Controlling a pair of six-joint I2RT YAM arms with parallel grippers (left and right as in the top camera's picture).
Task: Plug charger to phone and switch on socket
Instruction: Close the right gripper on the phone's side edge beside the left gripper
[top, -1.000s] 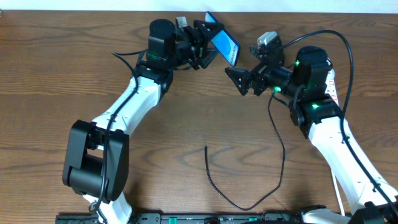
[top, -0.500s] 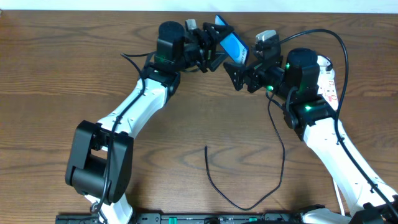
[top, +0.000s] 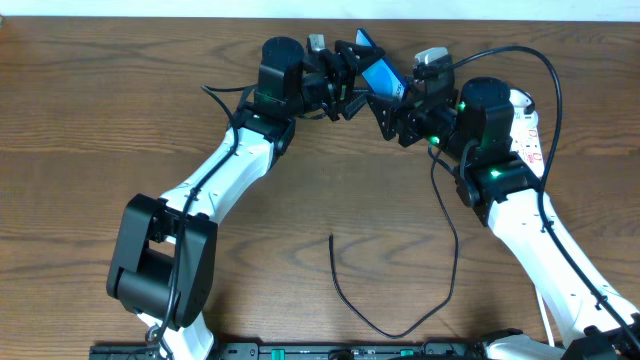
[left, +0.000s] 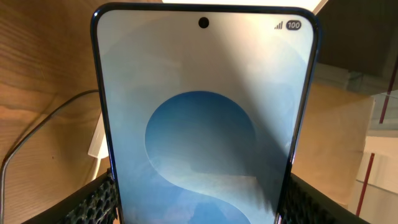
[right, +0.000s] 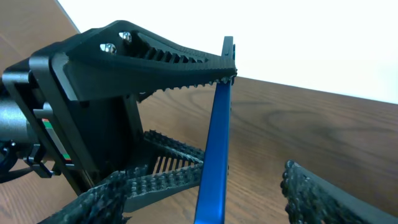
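- Brown wood-grain table (top: 90, 120) fills the overhead view, with a pale strip of wall along the top edge.
- Overhead: the phone (top: 378, 72) is at upper centre, raised off the wood. Its long axis runs diagonally from upper left to lower right, and its bright blue screen is tilted into view.
- The left gripper (top: 352, 80) is clenched on the phone from the left. The right gripper (top: 392, 108) meets the phone's lower right end.
- The charger (top: 333, 258) lies loose at lower centre, well apart from the phone. Its free tip points toward the top of the frame, and the cable loops down and back up to the right arm.
- The socket (top: 532, 140) shows at the right, partly covered by that arm.
- Left wrist: the phone (left: 205, 124) stands upright and fills the frame. Its camera hole is at the top, and a pale screen carries a blue rounded shape. The ribbed fingers (left: 93, 202) press its lower sides.
- Right wrist: the phone (right: 214, 149) is edge-on, a thin blue strip running top to bottom. The left gripper (right: 214, 112) bites it above and below.
- The right gripper's own fingers (right: 336, 193) straddle the strip, closing, with a clear gap on the right.
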